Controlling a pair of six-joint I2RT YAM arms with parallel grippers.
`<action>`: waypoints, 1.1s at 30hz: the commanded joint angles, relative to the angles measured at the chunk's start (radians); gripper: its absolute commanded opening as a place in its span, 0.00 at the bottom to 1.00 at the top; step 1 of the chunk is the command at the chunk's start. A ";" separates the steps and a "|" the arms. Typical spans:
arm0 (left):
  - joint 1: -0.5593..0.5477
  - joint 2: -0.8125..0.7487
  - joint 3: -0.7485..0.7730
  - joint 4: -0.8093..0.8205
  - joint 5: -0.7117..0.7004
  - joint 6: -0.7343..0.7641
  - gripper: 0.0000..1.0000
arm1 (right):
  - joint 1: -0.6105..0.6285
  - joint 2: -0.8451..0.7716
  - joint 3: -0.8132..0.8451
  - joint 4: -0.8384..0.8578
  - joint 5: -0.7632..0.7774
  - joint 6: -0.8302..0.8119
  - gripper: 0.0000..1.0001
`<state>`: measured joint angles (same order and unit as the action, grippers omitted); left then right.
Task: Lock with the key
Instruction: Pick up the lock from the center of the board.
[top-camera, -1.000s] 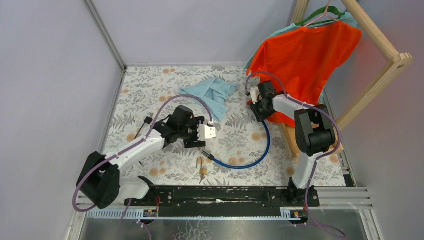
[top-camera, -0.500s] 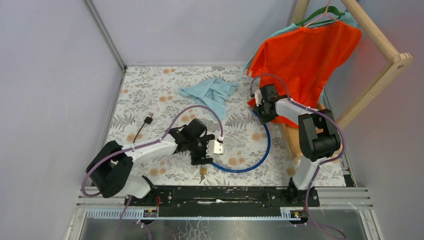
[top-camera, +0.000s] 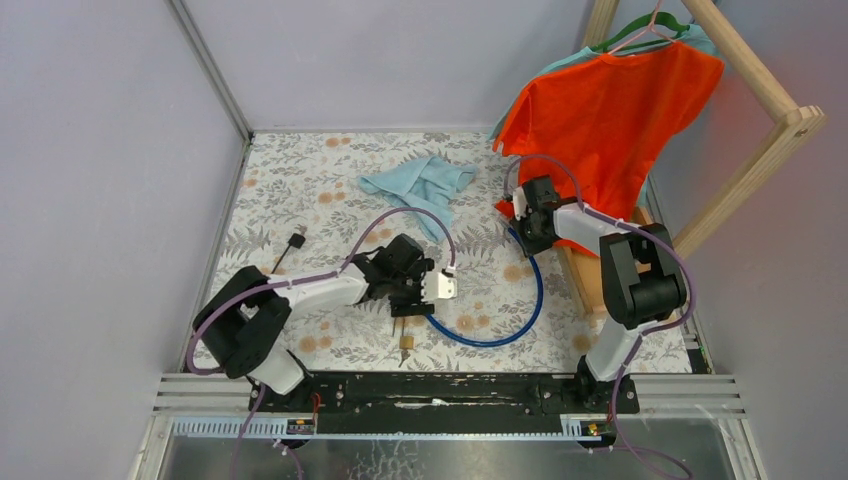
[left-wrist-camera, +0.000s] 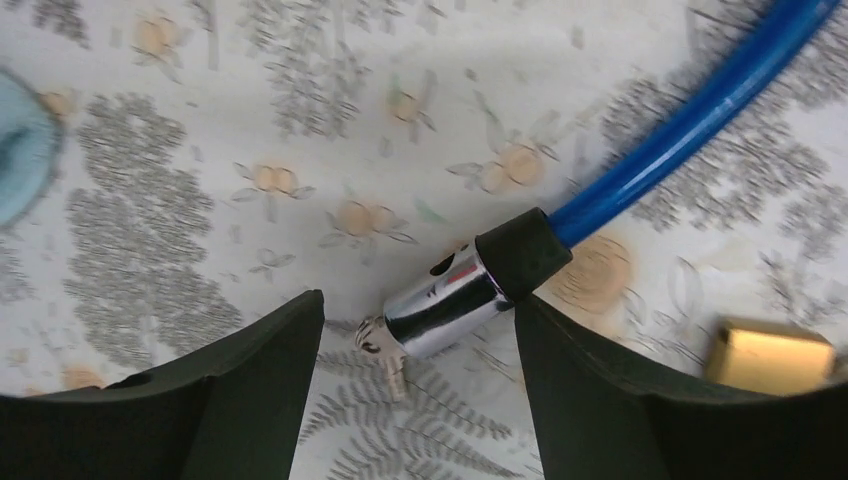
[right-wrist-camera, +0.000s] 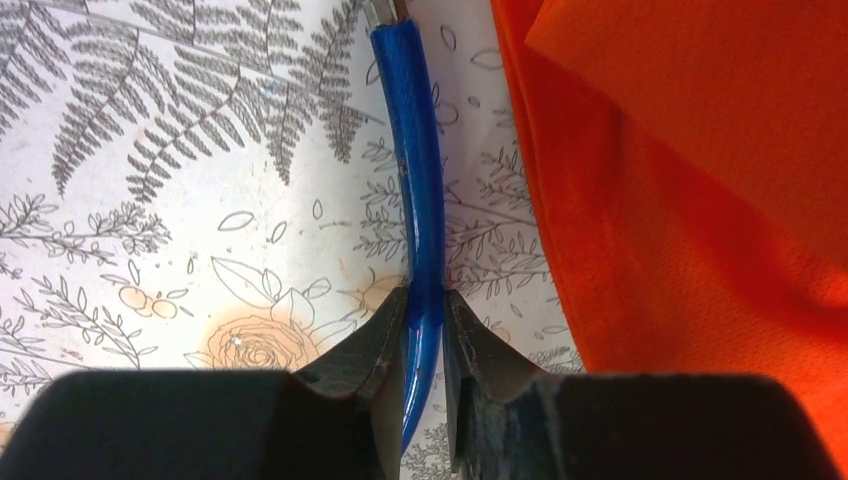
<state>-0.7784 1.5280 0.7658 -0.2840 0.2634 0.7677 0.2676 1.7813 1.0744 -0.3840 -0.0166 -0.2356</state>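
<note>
The blue cable (top-camera: 535, 290) of a lock lies in a loop on the floral table. Its chrome lock head (left-wrist-camera: 445, 300) shows in the left wrist view, with the small grey key (left-wrist-camera: 385, 345) at its end. My left gripper (left-wrist-camera: 418, 310) is open, low over the table, one finger on each side of the lock head and key. In the top view the left gripper (top-camera: 410, 303) hides the key. My right gripper (right-wrist-camera: 425, 300) is shut on the blue cable (right-wrist-camera: 412, 120) near the orange shirt, and also shows in the top view (top-camera: 522, 225).
A brass padlock (top-camera: 406, 343) lies just near of the left gripper and shows at right in the left wrist view (left-wrist-camera: 772, 352). A light blue cloth (top-camera: 425, 185) lies at the back. An orange shirt (top-camera: 610, 110) hangs on a wooden rack (top-camera: 770, 90). A black USB plug (top-camera: 296, 240) lies left.
My left arm has swung right and lowered, bringing its open gripper over the cable's lock head. My right gripper has shifted slightly toward the front and closed on the cable.
</note>
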 joint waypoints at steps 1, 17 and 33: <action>0.014 0.089 0.036 0.131 -0.130 0.004 0.77 | -0.002 -0.060 -0.047 -0.039 -0.014 0.033 0.23; 0.158 0.297 0.235 0.177 -0.174 -0.017 0.76 | -0.001 -0.206 -0.162 -0.105 -0.159 0.051 0.50; 0.229 0.067 0.086 0.046 -0.166 -0.191 0.89 | -0.059 -0.093 -0.048 -0.028 -0.047 0.019 0.61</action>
<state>-0.5541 1.6451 0.8692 -0.1574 0.0807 0.6746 0.2317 1.6505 0.9779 -0.4400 -0.0879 -0.1925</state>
